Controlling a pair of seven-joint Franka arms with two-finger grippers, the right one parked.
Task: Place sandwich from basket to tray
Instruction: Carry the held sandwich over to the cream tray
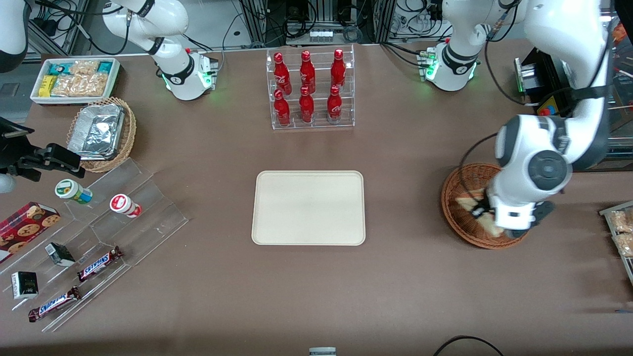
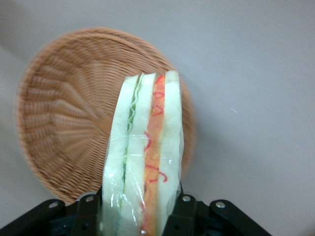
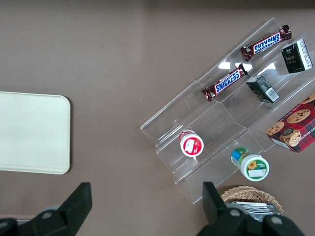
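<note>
My left gripper [image 1: 496,223] hovers over the round reddish-brown basket [image 1: 452,210] toward the working arm's end of the table. It is shut on the sandwich [image 1: 466,202], a wrapped wedge of white bread. In the left wrist view the sandwich [image 2: 145,157] stands on edge between the black fingers [image 2: 186,209], with green and red filling showing. The gripper [image 2: 140,211] holds it above the bare woven basket [image 2: 64,118]. The cream tray [image 1: 308,207] lies flat at the table's middle, apart from the basket. The tray also shows in the right wrist view [image 3: 29,132].
A clear rack of red bottles [image 1: 310,89] stands farther from the front camera than the tray. A stepped acrylic display with snacks [image 1: 123,217], a tan basket of foil containers [image 1: 101,131] and a white bin [image 1: 74,79] lie toward the parked arm's end. Snack packets [image 1: 620,232] sit beside the reddish-brown basket.
</note>
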